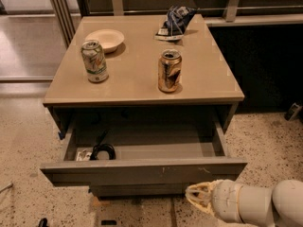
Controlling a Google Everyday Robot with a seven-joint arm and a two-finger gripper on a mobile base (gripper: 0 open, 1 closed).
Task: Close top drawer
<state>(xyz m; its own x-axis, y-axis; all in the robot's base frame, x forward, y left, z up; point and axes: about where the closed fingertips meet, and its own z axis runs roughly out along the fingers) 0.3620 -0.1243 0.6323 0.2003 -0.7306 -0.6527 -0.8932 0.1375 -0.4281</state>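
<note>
The top drawer [142, 170] is pulled far out from under the beige cabinet top [137, 79]. Its flat grey front faces me, with small pale scratches right of middle. Inside, at the left, lie a coiled black cable [102, 151] and a small pale packet [83, 154]. My gripper [198, 196] is low at the bottom right, just below and in front of the drawer front's right half, pointing left. It holds nothing that I can see. The white arm runs off to the right edge.
On the cabinet top stand a green-white can [95, 61], a brown-gold can [169, 70], a pale bowl [104, 39] and a crumpled blue chip bag [174, 21]. A narrower drawer front [137, 190] shows below. Speckled floor lies all around; a dark cabinet wall is at the right.
</note>
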